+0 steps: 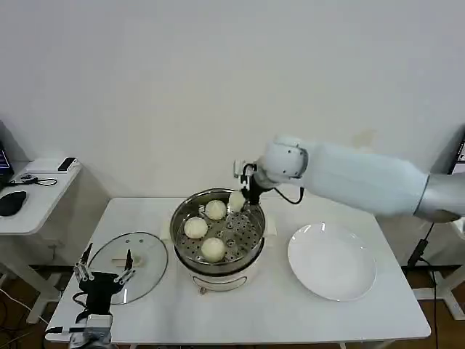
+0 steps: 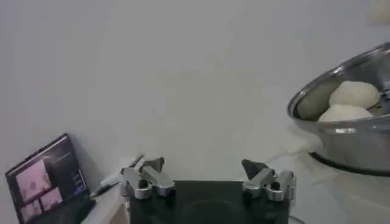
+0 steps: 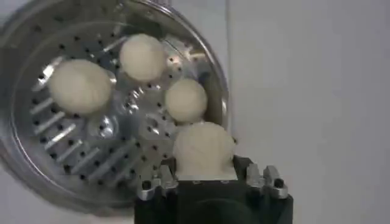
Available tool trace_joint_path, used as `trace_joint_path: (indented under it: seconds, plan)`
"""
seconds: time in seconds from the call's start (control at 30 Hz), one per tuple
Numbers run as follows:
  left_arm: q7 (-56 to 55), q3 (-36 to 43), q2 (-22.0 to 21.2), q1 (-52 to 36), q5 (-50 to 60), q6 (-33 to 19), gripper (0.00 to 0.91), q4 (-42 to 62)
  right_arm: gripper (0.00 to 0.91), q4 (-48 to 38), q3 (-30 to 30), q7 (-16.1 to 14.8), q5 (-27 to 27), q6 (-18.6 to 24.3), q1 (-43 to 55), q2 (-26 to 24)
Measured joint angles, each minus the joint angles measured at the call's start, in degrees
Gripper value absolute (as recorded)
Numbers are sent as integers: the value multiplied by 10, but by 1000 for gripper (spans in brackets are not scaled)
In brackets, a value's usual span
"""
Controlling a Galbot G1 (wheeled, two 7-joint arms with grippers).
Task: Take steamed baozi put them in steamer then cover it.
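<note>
The steamer (image 1: 176,231) stands mid-table with three steamed baozi on its perforated tray (image 3: 91,146): one (image 1: 215,210) at the far side, one (image 1: 195,227) on the left, one (image 1: 213,249) at the front. My right gripper (image 1: 241,195) hangs over the pot's far right rim, shut on a fourth baozi (image 3: 204,146). The cover (image 1: 145,251), clear glass with a metal rim, lies flat on the table left of the steamer. My left gripper (image 1: 107,263) stands open at the cover's near edge, holding nothing (image 2: 205,167).
A white plate (image 1: 332,260) with nothing on it lies right of the steamer. A side table (image 1: 29,196) with a mouse and cables stands at far left, and a lit screen (image 2: 49,179) shows in the left wrist view. The steamer wall (image 2: 359,143) rises well to the right of the left gripper.
</note>
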Motion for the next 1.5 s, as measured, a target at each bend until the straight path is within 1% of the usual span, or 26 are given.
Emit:
trace_joint_path:
  seconds: [0.37,0.63,0.67,0.7,0.73,0.97,1.17,1.37,1.5]
  plan:
    - [1,-2,1,0,0,0,907,1,635,-5,-6,14,0,-14,-40,18]
    - [0,-2,0,1,0,-1,907,1,645,-9,-11,15,-7,-19,-55,25]
    - [0,-2,-1,2,0,-1,907,0,746,-9,-11,15,-7,-19,-56,26]
    - [0,-3,-1,2,0,-1,907,0,887,-9,-11,15,-7,-20,-56,26]
    - [0,-3,-1,1,0,-1,907,-1,907,-9,-11,15,-8,-20,-57,26]
    - [0,-1,-4,1,0,-2,907,1,907,-2,-5,19,-13,-18,-62,23]
    - [0,-3,-3,0,1,-2,907,0,907,12,12,32,-21,-8,-62,9]
    - [0,1,-6,0,2,-3,907,2,907,50,40,61,-25,11,-71,-29]
    - [-2,1,-7,-5,2,-5,907,7,907,81,72,92,-27,35,-90,-65]
